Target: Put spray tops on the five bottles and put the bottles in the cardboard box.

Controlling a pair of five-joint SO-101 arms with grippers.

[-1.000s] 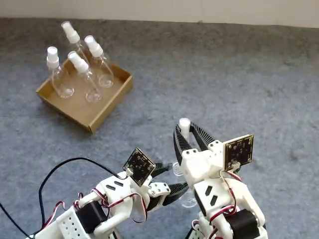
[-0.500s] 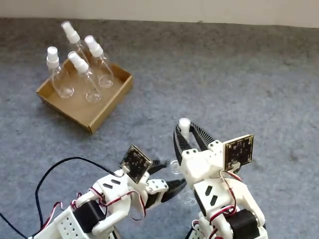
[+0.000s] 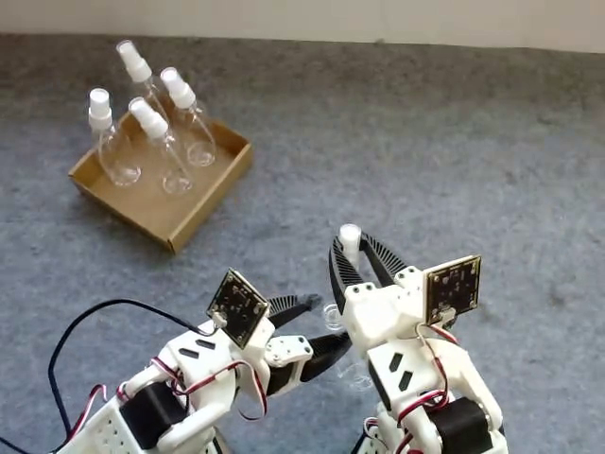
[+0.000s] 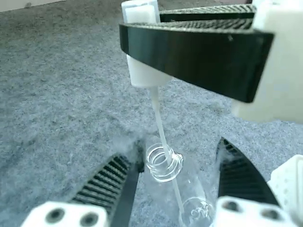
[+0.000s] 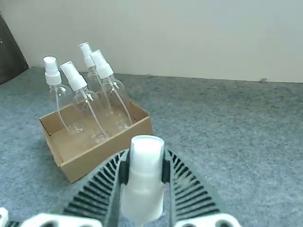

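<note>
A clear open bottle (image 3: pixel 333 318) (image 4: pixel 166 163) stands on the grey carpet between the two arms. My left gripper (image 3: pixel 323 323) (image 4: pixel 179 147) is open, one finger on each side of the bottle with a gap to the glass. Directly above, my right gripper (image 3: pixel 351 241) (image 5: pixel 142 161) is shut on a white spray top (image 3: pixel 351 234) (image 4: pixel 142 75) (image 5: pixel 142 175). The top's thin dip tube (image 4: pixel 161 127) hangs down through the bottle's neck. The cardboard box (image 3: pixel 213 203) (image 5: pixel 109 146) sits at the far left, holding several bottles (image 3: pixel 165 142) (image 5: pixel 90 94) with spray tops on.
Grey carpet (image 3: pixel 454 151) lies open between the arms and the box and across the right side. A pale wall (image 5: pixel 199 33) runs along the far edge. A black cable (image 3: pixel 104 317) loops on the carpet by the left arm.
My left arm has risen a little, and its fingers stand off the bottle. The right arm with the spray top has not moved.
</note>
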